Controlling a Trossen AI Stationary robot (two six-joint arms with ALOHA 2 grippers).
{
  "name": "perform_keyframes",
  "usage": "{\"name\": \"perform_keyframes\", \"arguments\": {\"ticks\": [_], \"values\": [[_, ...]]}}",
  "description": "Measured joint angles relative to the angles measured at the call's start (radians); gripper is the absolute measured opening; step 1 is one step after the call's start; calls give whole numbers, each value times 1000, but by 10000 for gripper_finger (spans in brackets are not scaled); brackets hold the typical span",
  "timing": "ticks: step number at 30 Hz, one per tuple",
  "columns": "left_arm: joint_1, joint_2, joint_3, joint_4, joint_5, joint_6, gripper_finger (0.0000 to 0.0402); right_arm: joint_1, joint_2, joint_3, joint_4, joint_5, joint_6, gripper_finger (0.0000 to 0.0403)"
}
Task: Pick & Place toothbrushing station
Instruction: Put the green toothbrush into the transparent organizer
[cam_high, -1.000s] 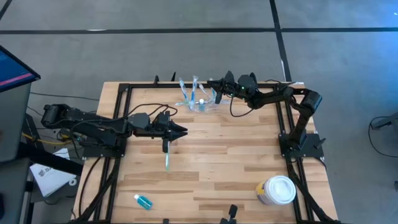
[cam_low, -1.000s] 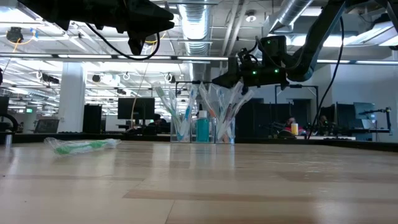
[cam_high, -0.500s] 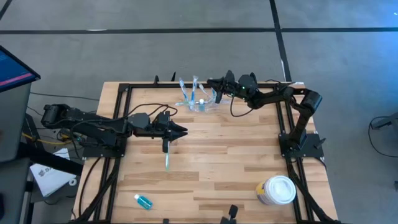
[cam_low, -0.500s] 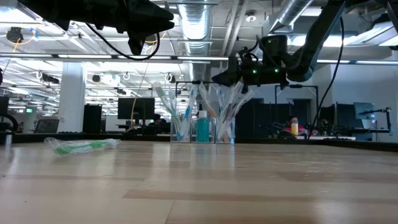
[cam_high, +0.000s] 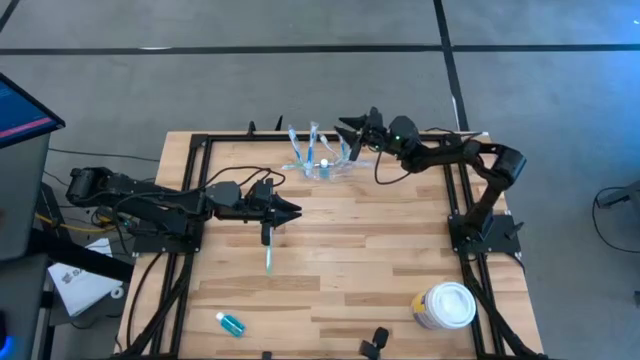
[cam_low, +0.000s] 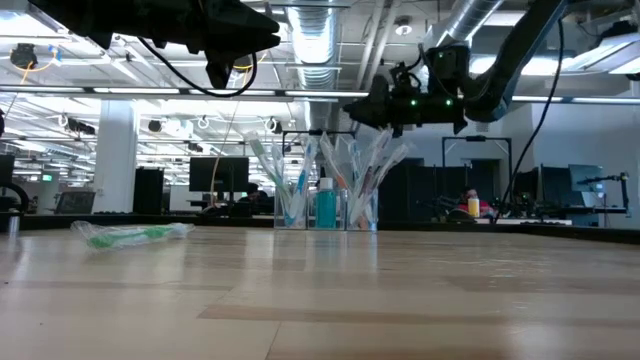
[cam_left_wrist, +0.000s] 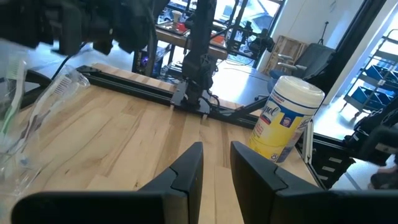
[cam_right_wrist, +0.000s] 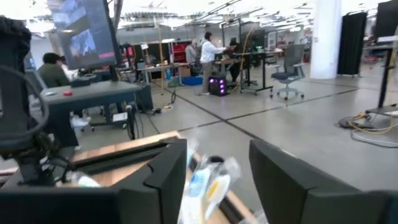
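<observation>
The clear toothbrushing station (cam_high: 322, 165) stands on its base at the table's far middle. Wrapped toothbrushes (cam_low: 375, 165) and a small teal bottle (cam_low: 326, 205) stand upright in it. My right gripper (cam_high: 347, 132) hovers open just above the brush tops on the station's right side (cam_low: 360, 107); its wrist view shows the wrapped brush tops (cam_right_wrist: 202, 180) below and between the spread fingers. My left gripper (cam_high: 292, 210) hangs level over the table's middle left, fingers (cam_left_wrist: 189, 171) slightly apart with nothing between them. A wrapped green toothbrush (cam_high: 268, 258) lies flat on the table below it.
A white-lidded tub (cam_high: 446, 305) stands near the front right corner. A small teal bottle (cam_high: 230, 323) lies near the front left. Black frame rails (cam_high: 190, 250) run along the table's edges. Bare wood spreads across the table's middle and front.
My right gripper has opened, letting go of a wrapped toothbrush that stays standing in the station. It has also risen a little above the brush tops. The left arm has kept still.
</observation>
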Motion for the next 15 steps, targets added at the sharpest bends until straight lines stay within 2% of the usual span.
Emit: {"name": "perform_keyframes", "arguments": {"ticks": [7, 15], "values": [[0, 0, 0, -1, 0, 0, 76, -3, -115, 0, -127, 4, 0, 187], [-5, 0, 0, -7, 0, -40, 76, 58, -215, 0, -270, -39, -14, 169]]}}
